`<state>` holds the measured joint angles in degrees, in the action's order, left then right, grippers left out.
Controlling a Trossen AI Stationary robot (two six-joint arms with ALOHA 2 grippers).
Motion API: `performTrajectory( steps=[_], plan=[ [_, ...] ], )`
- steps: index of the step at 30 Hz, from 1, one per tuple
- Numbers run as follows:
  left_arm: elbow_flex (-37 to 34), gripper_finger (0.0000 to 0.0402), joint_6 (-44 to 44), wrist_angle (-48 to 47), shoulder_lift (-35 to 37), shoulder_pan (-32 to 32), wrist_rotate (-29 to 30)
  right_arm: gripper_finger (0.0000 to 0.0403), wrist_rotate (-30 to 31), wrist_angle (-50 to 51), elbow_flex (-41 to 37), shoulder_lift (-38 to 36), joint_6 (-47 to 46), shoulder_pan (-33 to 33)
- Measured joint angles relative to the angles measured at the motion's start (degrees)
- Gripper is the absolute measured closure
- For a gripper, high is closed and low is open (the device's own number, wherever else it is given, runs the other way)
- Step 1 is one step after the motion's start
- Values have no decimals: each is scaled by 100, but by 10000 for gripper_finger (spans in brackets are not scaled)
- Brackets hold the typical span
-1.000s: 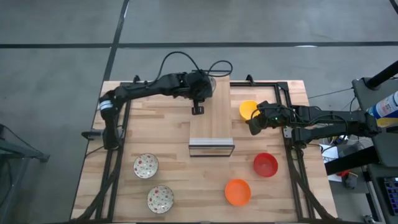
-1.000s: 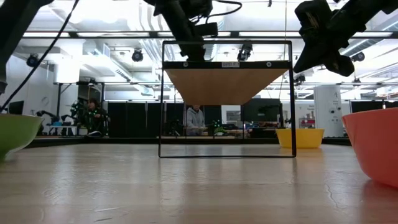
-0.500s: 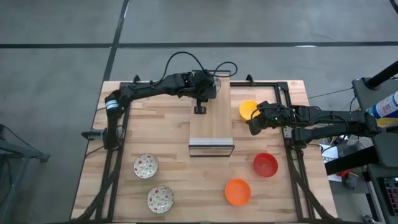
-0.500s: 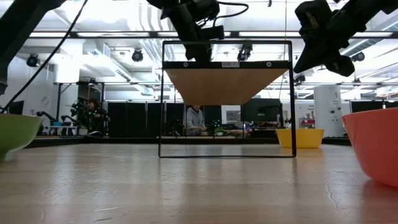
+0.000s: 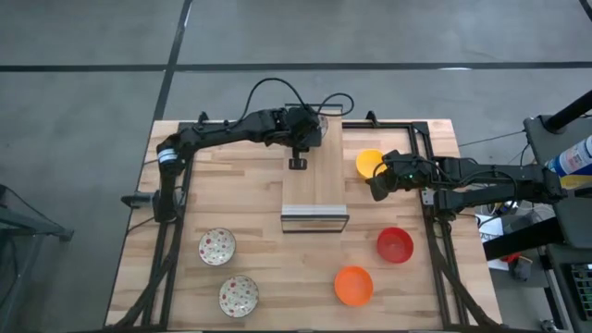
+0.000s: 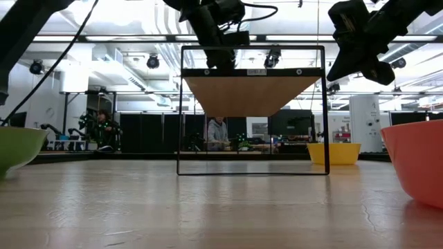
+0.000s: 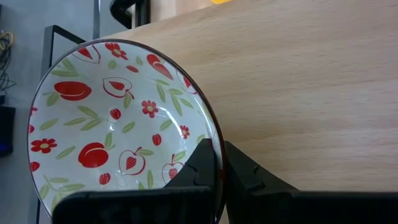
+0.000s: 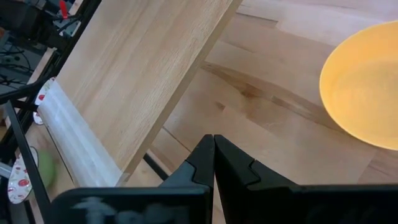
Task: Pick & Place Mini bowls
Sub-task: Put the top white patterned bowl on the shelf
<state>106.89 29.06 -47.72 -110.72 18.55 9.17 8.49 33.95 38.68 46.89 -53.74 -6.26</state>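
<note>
Five mini bowls show plainly in the high view: two speckled bowls (image 5: pixel 216 247) (image 5: pixel 239 295) at the lower left, an orange bowl (image 5: pixel 353 285) and a red bowl (image 5: pixel 395 245) at the lower right, and a yellow bowl (image 5: pixel 369 163) right of centre. One more speckled bowl (image 7: pixel 121 130) is pinched by its rim in the left gripper (image 5: pixel 297 139), above the top end of the long wooden board (image 5: pixel 314 176).

To do this step well, I think the left gripper should keep the bowl level, come down slowly, and let go only when the bowl sits flat on the board.

The right gripper (image 5: pixel 378 186) hangs just beside the yellow bowl, fingers pressed together on nothing.

From above, the arm hides most of the held bowl. In the low view, a green-looking bowl and the orange bowl are cut off at the edges.
</note>
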Motion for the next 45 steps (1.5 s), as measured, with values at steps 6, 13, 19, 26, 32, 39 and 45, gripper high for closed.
performTrajectory(
  steps=[6,13,19,26,32,39,45],
  plan=[
    [-4,394,39,-56,1,-14,105,394,2,-2,0,5,-6,0],
    [-9,394,109,-150,1,-22,231,394,2,-4,0,7,-25,0],
    [-14,375,60,-238,0,-31,112,394,4,-4,0,7,-25,0],
    [-18,351,3,-281,-8,-40,83,394,4,-4,0,7,-23,0],
    [149,349,24,-250,-8,-38,188,394,7,-5,0,7,-25,0],
    [275,349,24,-248,1,-53,189,394,48,-10,0,6,-23,0],
    [302,348,-177,-346,91,-68,358,394,48,-13,0,4,-6,1]
  ],
)
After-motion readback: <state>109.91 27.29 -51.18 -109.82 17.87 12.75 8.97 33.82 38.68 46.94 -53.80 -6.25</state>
